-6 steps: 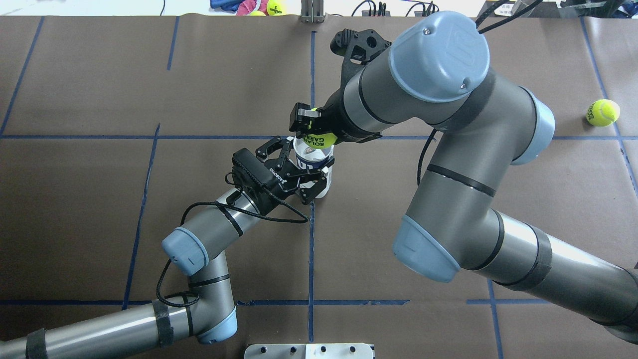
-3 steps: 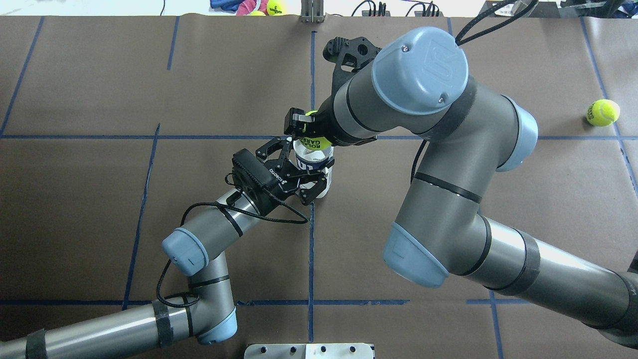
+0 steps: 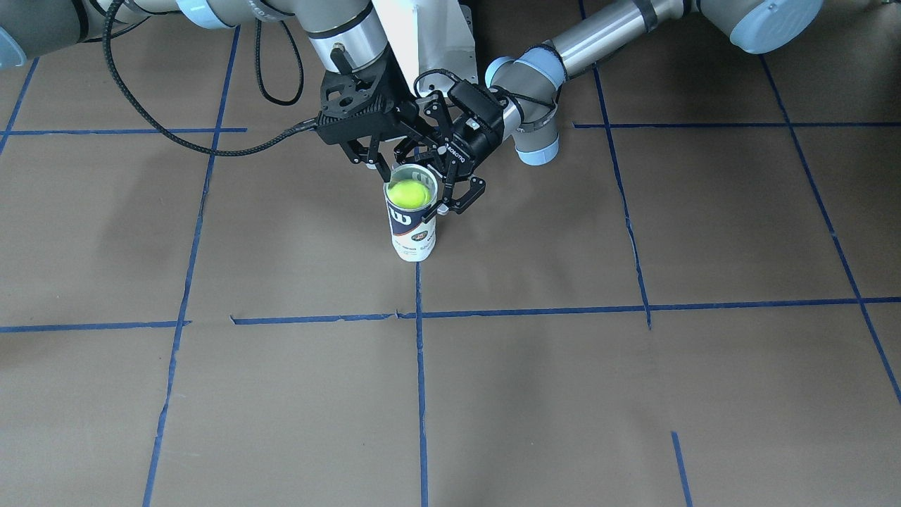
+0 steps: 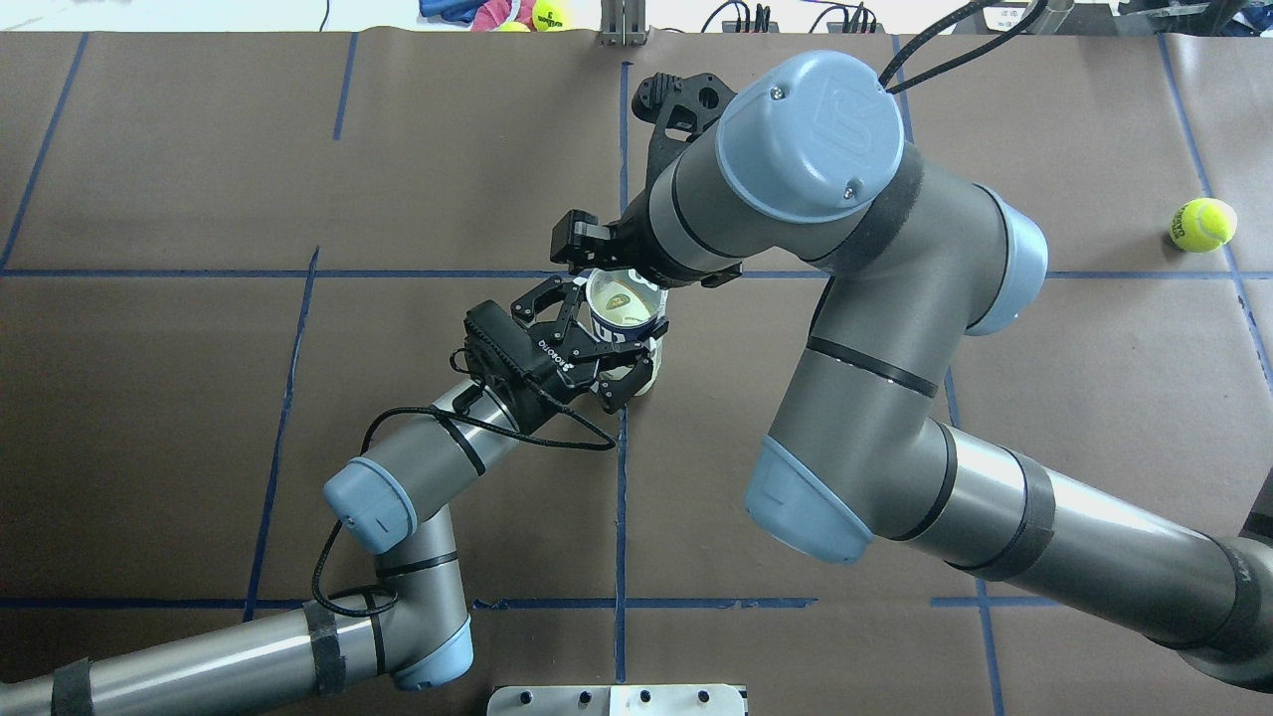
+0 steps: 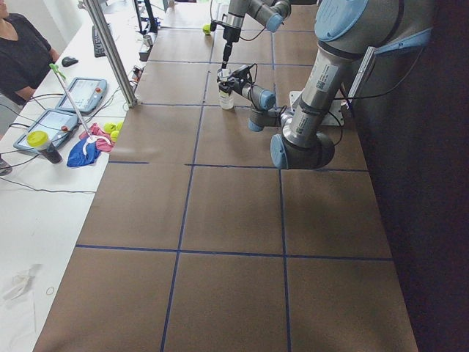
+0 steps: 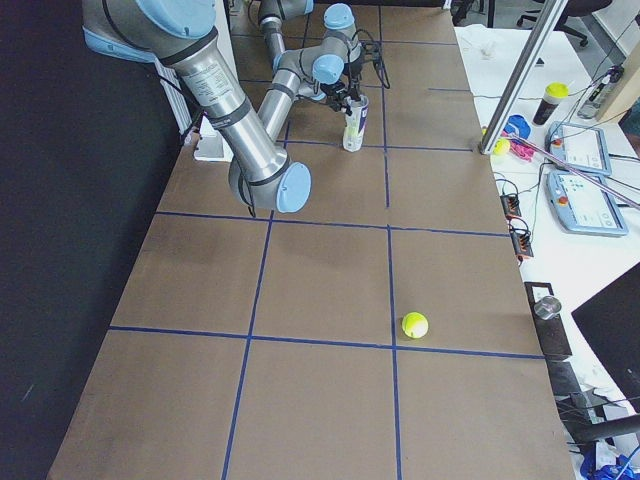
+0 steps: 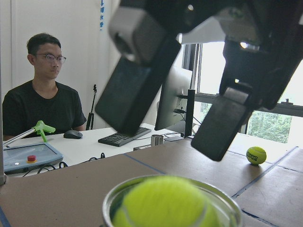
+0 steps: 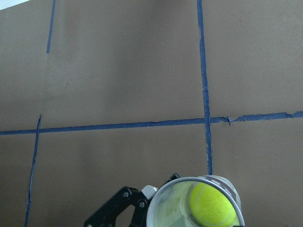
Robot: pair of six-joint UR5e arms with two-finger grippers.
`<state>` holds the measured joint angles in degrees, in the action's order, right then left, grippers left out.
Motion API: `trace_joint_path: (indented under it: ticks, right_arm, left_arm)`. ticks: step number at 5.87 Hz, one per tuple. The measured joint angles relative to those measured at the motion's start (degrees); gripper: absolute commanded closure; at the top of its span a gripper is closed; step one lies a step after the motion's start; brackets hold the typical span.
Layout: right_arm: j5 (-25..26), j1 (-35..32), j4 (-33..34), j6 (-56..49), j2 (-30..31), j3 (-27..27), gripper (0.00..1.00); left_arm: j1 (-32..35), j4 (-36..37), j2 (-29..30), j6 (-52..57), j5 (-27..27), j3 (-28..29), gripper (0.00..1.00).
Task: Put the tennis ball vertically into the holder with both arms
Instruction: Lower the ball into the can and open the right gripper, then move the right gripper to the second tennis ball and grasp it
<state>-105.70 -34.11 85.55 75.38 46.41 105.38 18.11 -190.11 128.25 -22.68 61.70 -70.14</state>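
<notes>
The tennis ball (image 3: 410, 193) lies, apparently high, inside the holder (image 3: 413, 238).

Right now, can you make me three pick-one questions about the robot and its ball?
1. The tennis ball by the Wilson can is: A lying beside it; B in its open top; C pinched by fingers.
2. The tape lines on the table are: A blue; B red; C white.
3. The right arm's fingers are: A shut on the ball; B clamped round the can; C spread open above the can.
Answers: B, the ball shows inside the can's rim; A, every line is blue; C, the left wrist view shows both fingers apart over the ball.
</notes>
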Motion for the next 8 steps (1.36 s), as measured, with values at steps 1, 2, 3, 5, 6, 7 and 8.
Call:
trace_joint_path:
  ticks: [1,2,3,5,6,7,8]
  right_arm:
    - [-0.34,-0.38,0.04,-0.12,0.46,0.44,0.01]
    - [-1.85,-2.23,0.01,-0.61,2.56,1.52,0.01]
    - [-4.7,-5.73,-0.1,-2.99,5.95,2.52,0.01]
    - [-11.8,-16.14,-0.08,-16.1,14.56,2.83,0.01]
    - [-14.39,-21.81,-0.03,-25.5,19.22,1.62,0.01]
    - [-16.12,-27.4,-0.17,-35.95,22.35,-2.8,0.01]
    - [-17.77,-32.36,-0.4,-46.23,23.28,-9.76,0.01]
  left_arm:
    - [-0.08,-0.03,-0.02,0.0,0.0,0.0,0.16]
    - [-0.14,-0.06,-0.01,0.0,0.0,-0.02,0.16]
    - [-0.2,-0.08,0.04,0.0,0.0,-0.06,0.16]
    - [-0.26,-0.09,0.06,0.0,0.0,-0.13,0.16]
    - [-0.27,-0.09,0.06,0.0,0.0,-0.13,0.16]
    - [-0.35,-0.06,0.07,0.03,0.0,-0.15,0.15]
    - [-0.44,-0.03,0.07,0.07,0.0,-0.17,0.15]
